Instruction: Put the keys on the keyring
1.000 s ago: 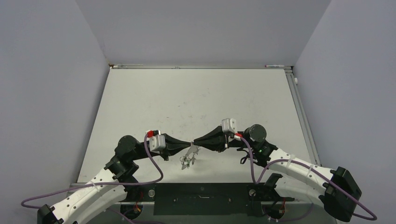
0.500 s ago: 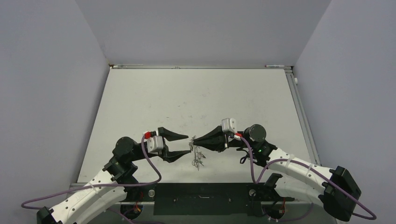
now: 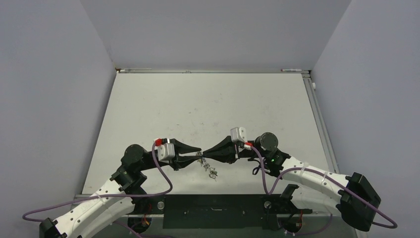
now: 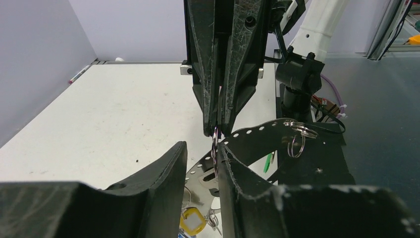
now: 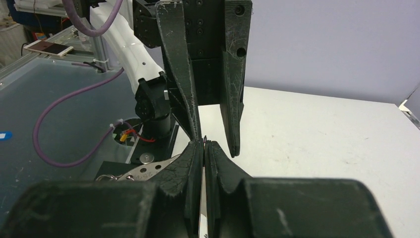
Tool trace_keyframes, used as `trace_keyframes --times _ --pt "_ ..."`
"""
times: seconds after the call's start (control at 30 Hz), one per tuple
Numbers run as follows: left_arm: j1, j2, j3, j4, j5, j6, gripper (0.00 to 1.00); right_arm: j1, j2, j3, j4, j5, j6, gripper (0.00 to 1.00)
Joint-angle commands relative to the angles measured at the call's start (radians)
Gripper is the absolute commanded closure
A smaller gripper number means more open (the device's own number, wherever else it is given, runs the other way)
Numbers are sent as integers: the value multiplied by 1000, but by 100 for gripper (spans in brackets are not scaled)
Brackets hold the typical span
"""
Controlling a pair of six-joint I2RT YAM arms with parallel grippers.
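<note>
Keyring (image 4: pixel 214 148): thin wire loop, seen edge-on from the left wrist. Its long axis runs near vertical, top end in the fingertips above, lower end dropping out of view between the dark fingers below.

Keys (image 3: pixel 211 172): bunched under the ring, trailing toward the near table edge in the top view. One yellow head (image 4: pixel 192 221) is plain; the other colours cannot be sorted.

Right gripper (image 5: pixel 203 145): jaws pressed together, pinching the top of the keyring. Arm reaches in level from the right.

Left gripper (image 4: pixel 200 151): jaws apart, one finger on each side of the wire; contact cannot be told. Tips meet the right gripper's nose to nose.

Table (image 3: pixel 208 104): white, lightly scuffed, with grippers over its near middle. Walls (image 3: pixel 213 29): plain pale grey-lilac on three sides.
</note>
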Motion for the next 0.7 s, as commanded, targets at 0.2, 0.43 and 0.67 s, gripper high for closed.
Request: trace_keyframes --times 0.2,0.43,0.67 --pt "-7 9 13 34 7 2 100 32 14 35 114 -7 -13 95" --pt "-7 -13 24 -11 -33 54 100 31 -10 46 -12 65 -64 89" --pt "-8 -22 36 -64 -71 99 100 31 -45 95 -227 111 -155 62"
